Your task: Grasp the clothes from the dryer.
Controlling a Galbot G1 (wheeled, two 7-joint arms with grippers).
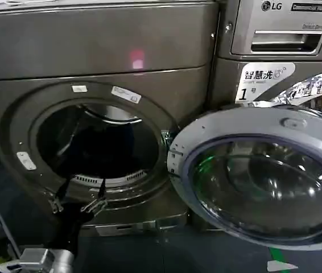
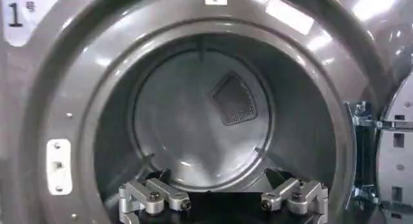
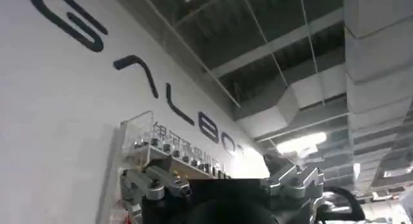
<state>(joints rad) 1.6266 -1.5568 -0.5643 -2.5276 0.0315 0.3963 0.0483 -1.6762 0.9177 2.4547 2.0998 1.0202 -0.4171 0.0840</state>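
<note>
dryer (image 1: 101, 51) standing at left, glass door (image 1: 263, 176) swung wide right | left gripper (image 1: 78, 196) hovering at porthole lip, jaws wide, empty | no clothes sitting inside drum (image 2: 200, 115) | advice: reaching low and deep | right gripper (image 3: 222, 186) pointing at ceiling, jaws apart

The dryer (image 1: 93, 51) stands on dark floor (image 1: 149, 250).

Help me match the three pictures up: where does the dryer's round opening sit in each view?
Head view: the opening sits left of centre, the left gripper at its lower rim with fingers apart.
Left wrist view: the opening takes most of the picture, drum wall behind.
Right wrist view: not in it; wall and ceiling instead.
Shared landmark: the white latch plate on the rim.
</note>
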